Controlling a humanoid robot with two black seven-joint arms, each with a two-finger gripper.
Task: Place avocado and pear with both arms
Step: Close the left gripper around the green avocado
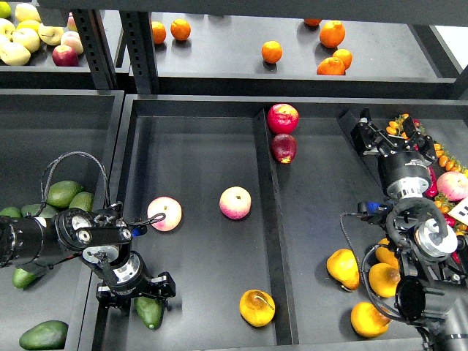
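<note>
The dark green avocado (149,312) lies at the front left corner of the middle tray (197,157). My left gripper (136,291) hangs right over it, fingers spread wide on either side of its top end, open. The golden pear (257,308), with a brown patch, lies on the floor of the same compartment at the front, close to the divider (268,219). My right gripper (365,130) is far off at the back right, over the right compartment; it is dark and its fingers are spread open. Nothing shows in it.
Two round pink-yellow fruits (164,213) (235,202) lie mid-compartment. Two red apples (283,118) sit behind the divider. Yellow-orange fruits (342,268) lie beside my right arm. More avocados (64,194) fill the left bin. Oranges (272,51) and apples (64,55) lie on the upper shelf.
</note>
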